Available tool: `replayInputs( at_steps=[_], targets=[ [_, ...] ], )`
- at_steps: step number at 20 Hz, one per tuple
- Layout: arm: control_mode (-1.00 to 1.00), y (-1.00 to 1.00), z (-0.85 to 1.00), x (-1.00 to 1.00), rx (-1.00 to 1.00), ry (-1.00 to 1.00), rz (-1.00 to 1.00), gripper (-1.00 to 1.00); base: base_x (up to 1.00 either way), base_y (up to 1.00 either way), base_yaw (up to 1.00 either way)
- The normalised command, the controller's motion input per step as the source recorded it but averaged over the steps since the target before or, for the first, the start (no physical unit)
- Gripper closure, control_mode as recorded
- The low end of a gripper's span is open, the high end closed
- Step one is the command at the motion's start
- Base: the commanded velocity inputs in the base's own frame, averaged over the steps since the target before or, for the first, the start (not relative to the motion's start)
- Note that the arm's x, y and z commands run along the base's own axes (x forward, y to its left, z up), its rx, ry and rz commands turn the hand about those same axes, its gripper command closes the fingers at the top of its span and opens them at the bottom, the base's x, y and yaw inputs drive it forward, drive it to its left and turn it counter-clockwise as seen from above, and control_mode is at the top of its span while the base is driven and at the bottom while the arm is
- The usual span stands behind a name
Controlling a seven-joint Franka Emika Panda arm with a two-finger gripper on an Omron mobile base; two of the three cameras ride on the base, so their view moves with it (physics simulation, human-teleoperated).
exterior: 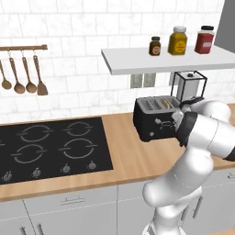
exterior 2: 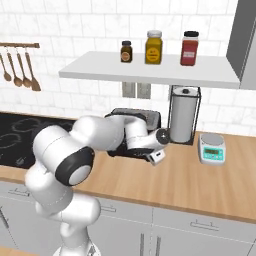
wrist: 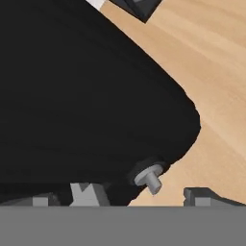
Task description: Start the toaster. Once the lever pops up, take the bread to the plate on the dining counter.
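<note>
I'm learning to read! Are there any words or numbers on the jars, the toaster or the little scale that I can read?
No text can be read in these pictures.
The three jars on the shelf: labels are blurred colour patches.
The toaster: silver knobs, no readable marks.
The scale: green display, too small to read.
The hob: ring patterns and knobs, no numbers legible.

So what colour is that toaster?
Black, with small silver knobs; the toaster shows best in the left base view.
</note>
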Motion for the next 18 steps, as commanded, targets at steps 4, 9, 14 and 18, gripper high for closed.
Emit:
replayInputs(
  at_steps=[4,9,14,18],
  targets=[
    [-1.00,-0.25,0.13,-1.00,0.15,-0.17,0.00,-1.00,0.00,0.00,0.00],
    [-1.00,-0.03,0.17,-1.00,0.07,-0.28,0.00,-1.00,0.00,0.00,0.00],
    [-1.00,0.00,0.10,-0.63,0.07,-0.13,0.00,-1.00,0.00,0.00,0.00],
    [-1.00,0.00,0.68,-0.17,0.01,-0.04,0.00,-1.00,0.00,0.00,0.00]
  ],
)
